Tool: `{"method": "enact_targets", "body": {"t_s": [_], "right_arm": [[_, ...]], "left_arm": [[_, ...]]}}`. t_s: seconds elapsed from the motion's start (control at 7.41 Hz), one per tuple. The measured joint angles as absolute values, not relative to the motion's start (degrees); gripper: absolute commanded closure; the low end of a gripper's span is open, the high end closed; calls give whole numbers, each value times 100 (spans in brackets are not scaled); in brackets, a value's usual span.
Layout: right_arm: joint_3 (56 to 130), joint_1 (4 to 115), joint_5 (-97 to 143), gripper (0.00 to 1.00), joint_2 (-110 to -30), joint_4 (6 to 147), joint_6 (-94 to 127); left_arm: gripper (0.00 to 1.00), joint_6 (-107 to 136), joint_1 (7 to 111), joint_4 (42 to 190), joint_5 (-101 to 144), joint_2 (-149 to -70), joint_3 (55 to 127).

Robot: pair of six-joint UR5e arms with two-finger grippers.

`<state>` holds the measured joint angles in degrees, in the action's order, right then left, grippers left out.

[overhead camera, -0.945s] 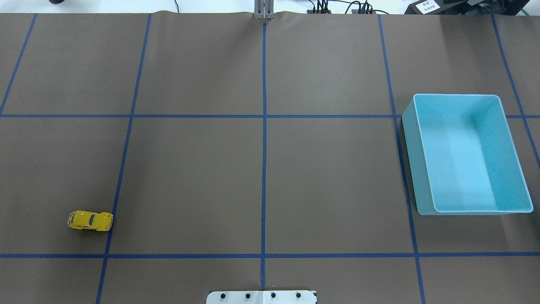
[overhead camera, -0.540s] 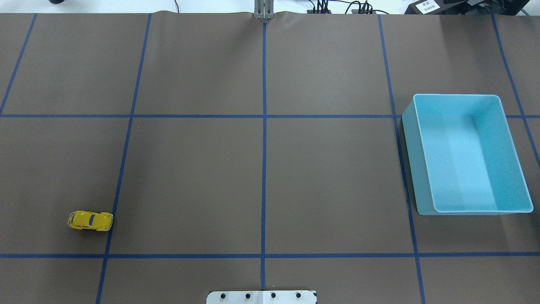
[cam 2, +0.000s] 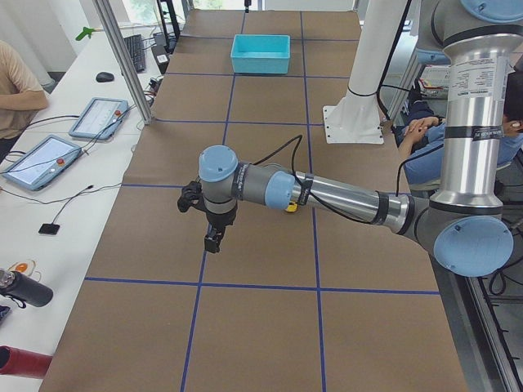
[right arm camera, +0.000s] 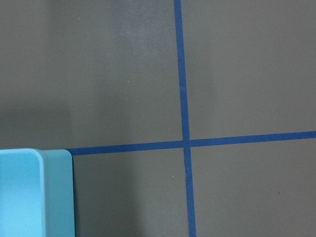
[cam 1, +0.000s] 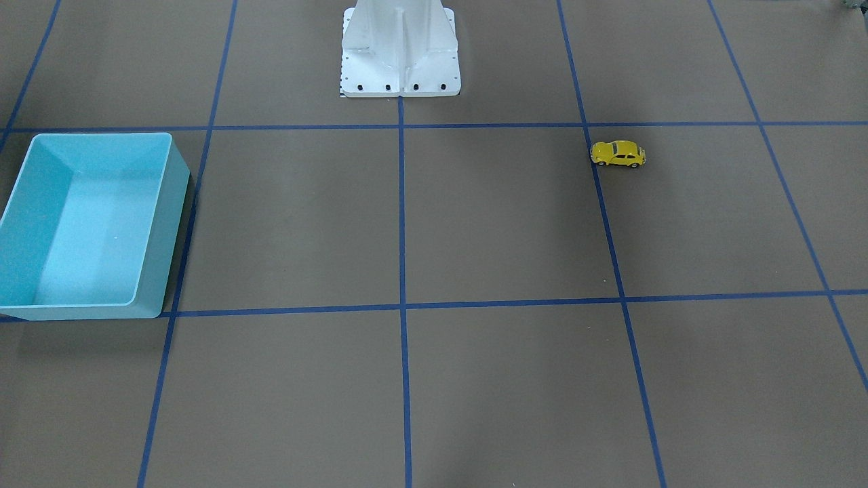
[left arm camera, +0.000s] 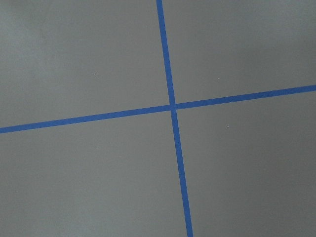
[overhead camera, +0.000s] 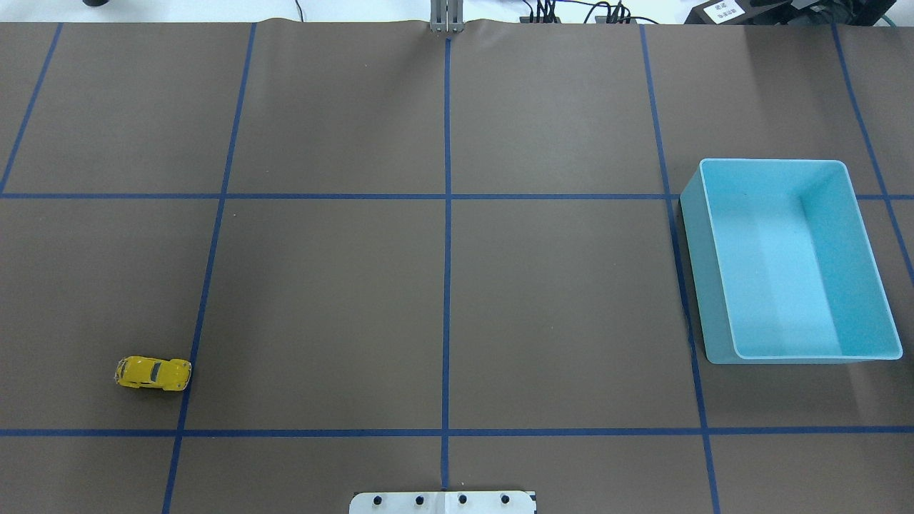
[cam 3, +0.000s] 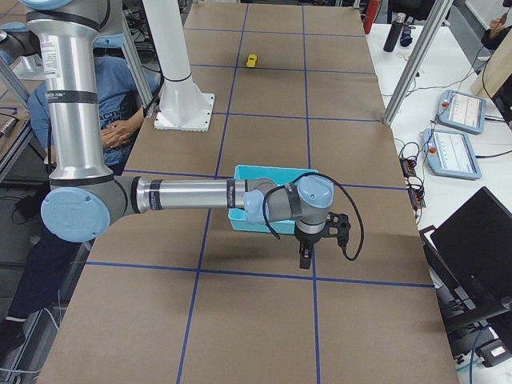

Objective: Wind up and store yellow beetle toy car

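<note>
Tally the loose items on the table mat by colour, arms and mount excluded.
Yellow: 1, the yellow beetle toy car
Turquoise: 1, the turquoise bin
Total: 2

You get a flat grey-brown table cover filling the whole view. 2 strips of blue tape lie on it. 1 strip runs side to side and climbs slightly toward the right edge. The other strip runs top to bottom and leans a little right as it comes down. They cross just above and right of the view's centre, cutting the cover into 4 patches. Tiny pale specks dot it, 1 upper left, 1 right of the crossing.
</note>
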<state>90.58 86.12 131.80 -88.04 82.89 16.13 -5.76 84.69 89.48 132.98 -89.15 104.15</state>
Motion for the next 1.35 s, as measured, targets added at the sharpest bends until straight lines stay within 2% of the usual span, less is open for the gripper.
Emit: {"method": "enact_targets", "body": {"t_s": [0.95, 1.35], "right_arm": [[9478, 8705, 13227, 0, -9295, 8295, 1590], [9562, 8702, 13291, 0, -9540, 8328, 1593]], "left_arm": [[0, -581, 8239, 8941, 13288, -8849, 10317], [0, -575, 8165, 8784, 13243, -8887, 10505]]}}
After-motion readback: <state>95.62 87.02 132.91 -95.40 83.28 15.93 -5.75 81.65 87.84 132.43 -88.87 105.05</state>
